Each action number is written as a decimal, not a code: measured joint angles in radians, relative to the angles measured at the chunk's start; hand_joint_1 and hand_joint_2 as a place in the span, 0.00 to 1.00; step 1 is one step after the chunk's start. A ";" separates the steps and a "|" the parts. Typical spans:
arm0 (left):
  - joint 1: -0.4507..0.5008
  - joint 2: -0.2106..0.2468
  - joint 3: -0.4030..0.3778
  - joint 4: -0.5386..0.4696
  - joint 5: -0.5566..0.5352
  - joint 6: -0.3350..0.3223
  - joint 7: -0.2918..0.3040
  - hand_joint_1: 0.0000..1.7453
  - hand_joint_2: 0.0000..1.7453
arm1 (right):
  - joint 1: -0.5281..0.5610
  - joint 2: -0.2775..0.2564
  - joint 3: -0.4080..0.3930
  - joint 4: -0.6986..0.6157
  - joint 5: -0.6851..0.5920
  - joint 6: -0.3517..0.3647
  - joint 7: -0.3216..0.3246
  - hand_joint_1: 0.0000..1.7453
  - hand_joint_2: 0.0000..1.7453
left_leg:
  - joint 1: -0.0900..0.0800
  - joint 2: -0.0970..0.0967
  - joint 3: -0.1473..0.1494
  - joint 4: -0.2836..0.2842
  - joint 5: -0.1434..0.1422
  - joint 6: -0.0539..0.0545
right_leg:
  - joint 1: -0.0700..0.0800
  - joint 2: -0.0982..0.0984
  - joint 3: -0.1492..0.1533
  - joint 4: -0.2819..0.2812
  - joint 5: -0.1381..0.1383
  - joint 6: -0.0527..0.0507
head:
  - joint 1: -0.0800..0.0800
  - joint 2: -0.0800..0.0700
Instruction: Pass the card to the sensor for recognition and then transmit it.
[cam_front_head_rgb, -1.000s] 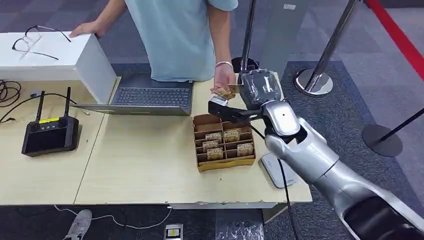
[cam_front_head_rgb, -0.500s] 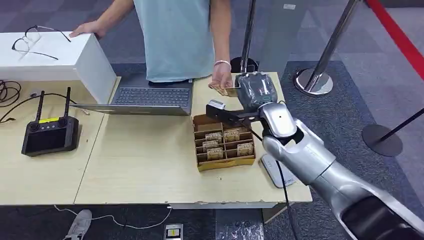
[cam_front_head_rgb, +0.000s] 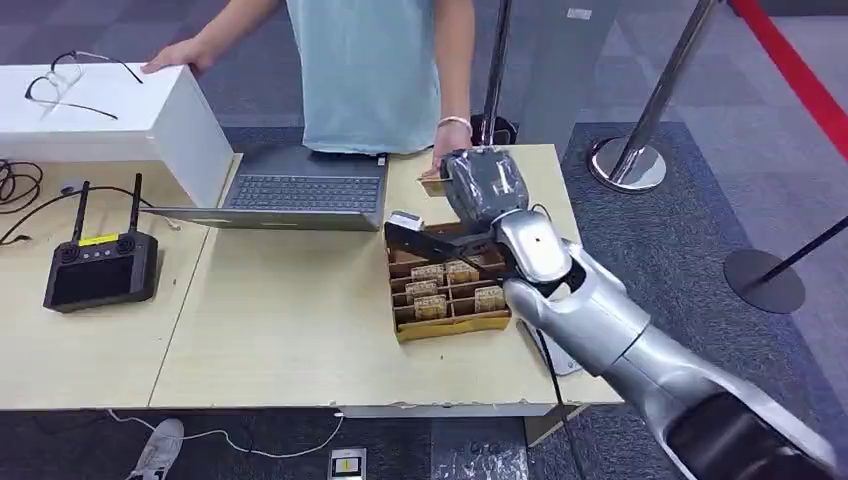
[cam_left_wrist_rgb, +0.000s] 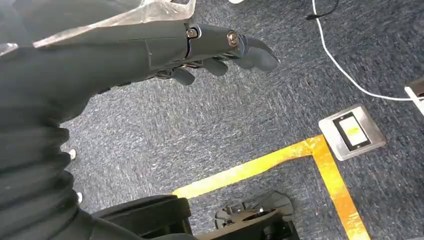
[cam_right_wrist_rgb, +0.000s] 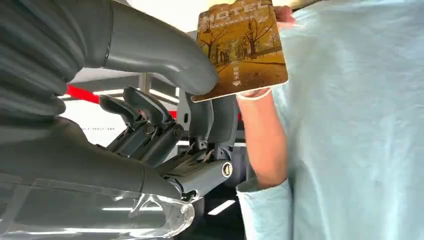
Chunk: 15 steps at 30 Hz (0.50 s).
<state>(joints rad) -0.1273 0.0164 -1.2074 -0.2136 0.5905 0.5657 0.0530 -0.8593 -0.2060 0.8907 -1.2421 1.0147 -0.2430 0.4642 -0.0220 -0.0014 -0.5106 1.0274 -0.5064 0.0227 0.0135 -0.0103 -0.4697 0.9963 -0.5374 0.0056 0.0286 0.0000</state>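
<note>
- Since the earlier head pictures, the right hand (cam_front_head_rgb: 484, 186) has shifted leftward over the table (cam_front_head_rgb: 290, 330), and the person's hand (cam_front_head_rgb: 447, 158) has drawn back toward the far table edge while staying at the card (cam_right_wrist_rgb: 243, 48).
- Card position: raised at the far edge of the table beyond the box (cam_front_head_rgb: 447, 285) of spare cards, just in front of the person (cam_front_head_rgb: 375, 70). The right wrist view shows the thick thumb (cam_right_wrist_rgb: 165, 55) pressing one face and darker fingers (cam_right_wrist_rgb: 212, 120) behind the other, so the right hand pinches it at one edge; the person's fingertips touch the opposite edge.
- Left hand (cam_left_wrist_rgb: 210, 47): hangs above the carpet, fingers loosely curled, holding nothing.
- Handling, judged from appearance: thin, stiff, light, with a glossy printed face likely to slide between smooth pads. It should tolerate firm pinching without damage.
- Where to hold: across the two flat faces near one short edge, leaving the far end free for the receiver to take.
- Stage, as judged: handover to the person; releasing only once their grip is secure would avoid a drop.
- Also on the table: laptop (cam_front_head_rgb: 300, 192), black controller (cam_front_head_rgb: 98, 268), white box (cam_front_head_rgb: 110, 100) with glasses on top.
</note>
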 joint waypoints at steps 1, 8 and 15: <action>0.000 0.000 0.000 0.000 0.000 0.000 0.000 0.00 1.00 | -0.001 0.002 0.000 -0.003 0.001 0.000 -0.001 1.00 1.00 | 0.000 0.000 0.000 0.000 0.000 0.000 | 0.000 0.000 0.000 0.000 0.000 0.000 | 0.000 0.000; 0.000 0.000 0.000 0.000 -0.005 0.000 0.000 0.00 1.00 | 0.000 0.014 0.002 -0.011 0.002 0.000 -0.006 1.00 1.00 | 0.000 0.000 0.000 0.000 0.000 0.000 | 0.000 0.000 0.000 0.000 0.000 0.000 | 0.000 0.000; 0.000 0.000 0.000 0.000 -0.007 0.000 0.000 0.00 1.00 | -0.001 0.014 -0.001 -0.019 0.000 -0.006 -0.004 1.00 1.00 | 0.000 0.000 0.000 0.000 0.000 0.000 | 0.000 0.000 0.000 0.000 0.000 0.000 | 0.000 0.000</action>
<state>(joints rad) -0.1268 0.0164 -1.2074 -0.2136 0.5833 0.5654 0.0530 -0.8599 -0.1915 0.8896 -1.2608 1.0151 -0.2487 0.4604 -0.0221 -0.0014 -0.5103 1.0275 -0.5064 0.0227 0.0134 -0.0103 -0.4695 0.9962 -0.5373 0.0056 0.0286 0.0000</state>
